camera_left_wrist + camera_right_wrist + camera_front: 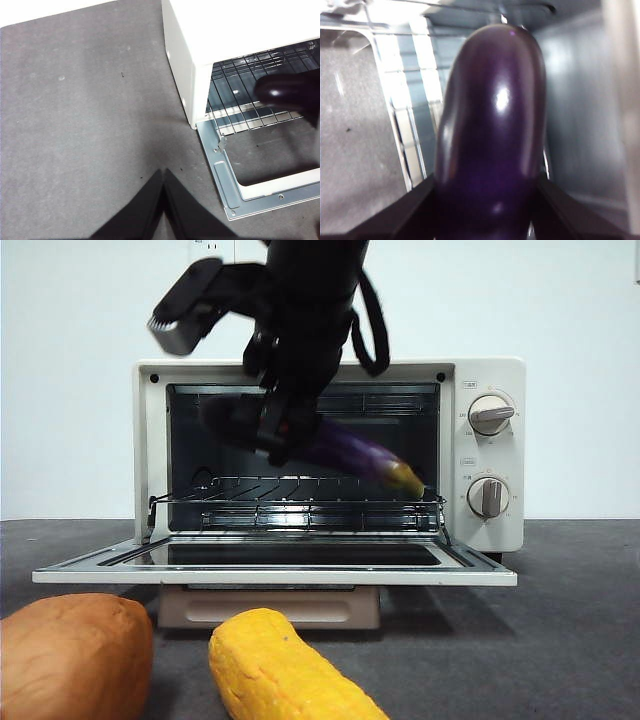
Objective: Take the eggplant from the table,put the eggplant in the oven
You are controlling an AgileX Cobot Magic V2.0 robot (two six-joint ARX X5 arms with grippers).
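The glossy purple eggplant [350, 454] hangs inside the open oven [490, 430], a little above the wire rack [300, 492], its yellowish-green stem end [405, 479] tilted down to the right. My right gripper [282, 435] comes down from above and is shut on the eggplant [492, 140], one jaw on each side of it. The left wrist view shows the eggplant's dark rounded end [287, 92] over the rack. My left gripper [164, 175] is shut and holds nothing, above bare table [90, 115] beside the oven [230, 30].
The oven door [275, 565] lies folded down flat toward the front. An orange-brown sweet potato [72, 655] and a yellow corn cob [280, 670] lie on the table in front of the door. Two grey knobs [490, 455] sit on the oven's right panel.
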